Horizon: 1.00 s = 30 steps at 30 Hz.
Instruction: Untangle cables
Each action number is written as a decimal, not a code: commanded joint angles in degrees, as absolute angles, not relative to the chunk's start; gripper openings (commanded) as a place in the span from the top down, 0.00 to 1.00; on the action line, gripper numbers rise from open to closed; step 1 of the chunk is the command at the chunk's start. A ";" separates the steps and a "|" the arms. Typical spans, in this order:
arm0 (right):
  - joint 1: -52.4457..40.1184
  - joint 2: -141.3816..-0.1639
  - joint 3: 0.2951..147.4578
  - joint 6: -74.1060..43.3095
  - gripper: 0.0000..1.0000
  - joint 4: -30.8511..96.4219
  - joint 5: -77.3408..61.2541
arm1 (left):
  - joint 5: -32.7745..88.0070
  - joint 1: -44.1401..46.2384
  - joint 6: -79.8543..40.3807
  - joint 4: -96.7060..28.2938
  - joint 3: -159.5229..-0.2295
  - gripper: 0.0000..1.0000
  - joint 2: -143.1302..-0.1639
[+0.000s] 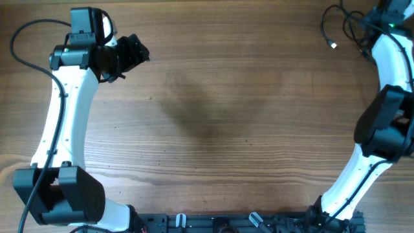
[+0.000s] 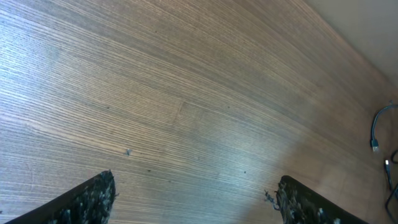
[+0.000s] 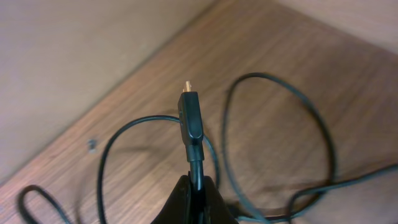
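The cables (image 1: 346,29) lie in loose black loops at the far right corner of the table, one small plug (image 1: 334,45) pointing to the front right. In the right wrist view my right gripper (image 3: 198,185) is shut on one cable just below its black plug (image 3: 190,116), which stands up past the fingertips with its metal tip showing. More loops (image 3: 283,118) lie on the wood behind it. My left gripper (image 1: 134,52) hovers at the far left of the table, open, with only bare wood between its fingers (image 2: 93,198). From there the cables (image 2: 375,132) show at the right edge.
The wooden table (image 1: 213,116) stretches between the two arms. The right arm (image 1: 391,77) rises along the right edge toward the far corner. The table's back edge (image 3: 155,53) runs close behind the held plug. A black rail (image 1: 246,223) lines the front edge.
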<state>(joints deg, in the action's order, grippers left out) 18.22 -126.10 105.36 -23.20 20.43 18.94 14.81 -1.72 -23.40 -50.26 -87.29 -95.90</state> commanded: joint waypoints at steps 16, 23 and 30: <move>19.73 -105.73 106.19 -11.97 0.00 27.33 -27.81 | 14.26 -1.61 -23.55 -49.54 -87.66 0.06 -96.44; 9.10 -95.24 106.19 -3.70 0.00 47.07 -33.21 | 14.26 -1.61 -23.55 -50.04 -87.66 0.00 -96.44; -2.61 -94.50 106.17 -2.74 0.00 56.23 -26.04 | 14.26 -1.63 -23.55 -50.02 -87.66 0.00 -96.44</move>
